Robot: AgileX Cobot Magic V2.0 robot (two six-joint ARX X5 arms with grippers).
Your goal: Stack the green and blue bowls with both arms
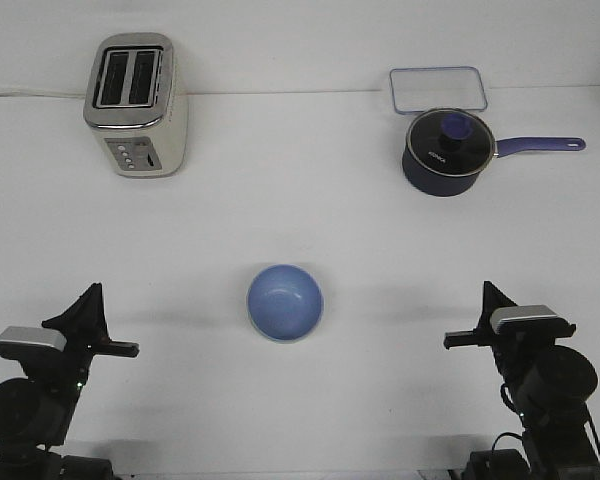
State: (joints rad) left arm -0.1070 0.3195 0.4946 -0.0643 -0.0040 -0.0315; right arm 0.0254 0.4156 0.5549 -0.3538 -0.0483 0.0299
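Both arms sit at your near edge of the counter: the left gripper toward the near left corner, the right gripper toward the near right. Both grippers' jaws are shut; neither holds anything. Between them, mid-counter, the blue bowl sits upright; a green rim peeks under it.

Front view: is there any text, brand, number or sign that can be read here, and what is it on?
Saucepan: a short white brand mark on its lid, too small and blurred to read.
Toaster: round buttons on its front panel; no readable labels.
Blue bowl, clear tray, left gripper, right gripper: no text visible.
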